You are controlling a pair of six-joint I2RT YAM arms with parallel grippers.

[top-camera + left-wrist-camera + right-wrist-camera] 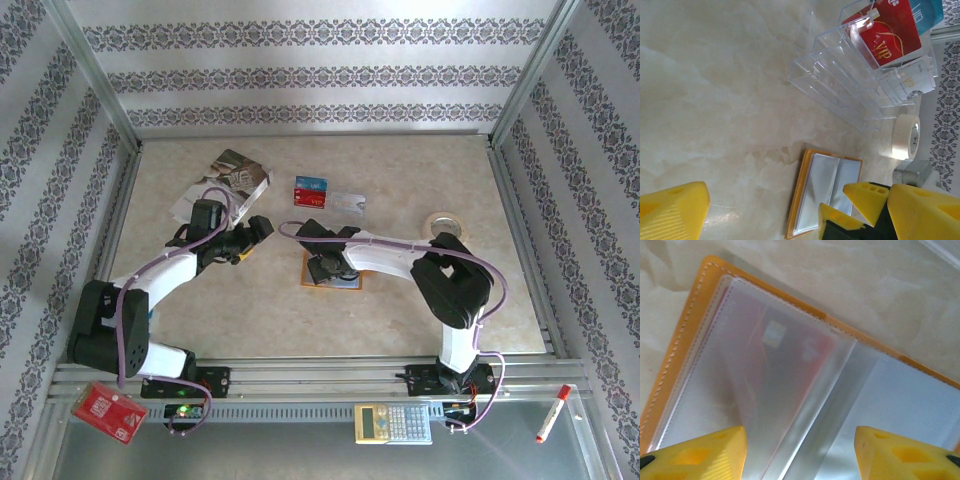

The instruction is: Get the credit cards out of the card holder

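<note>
While the loose cards (pixel 347 203) lie beyond the wallet (pixel 685 340), we judge the job unfinished: a red card (pixel 790 365) sits in its pocket under the right gripper (pixel 800 455), jaws spread. The left gripper (pixel 797 200) is wide apart, empty.

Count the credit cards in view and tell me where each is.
4. Red card, blue card and pale card are at the clear stand beyond the card holder; a reddish card sits inside its pocket. More may be hidden.
</note>
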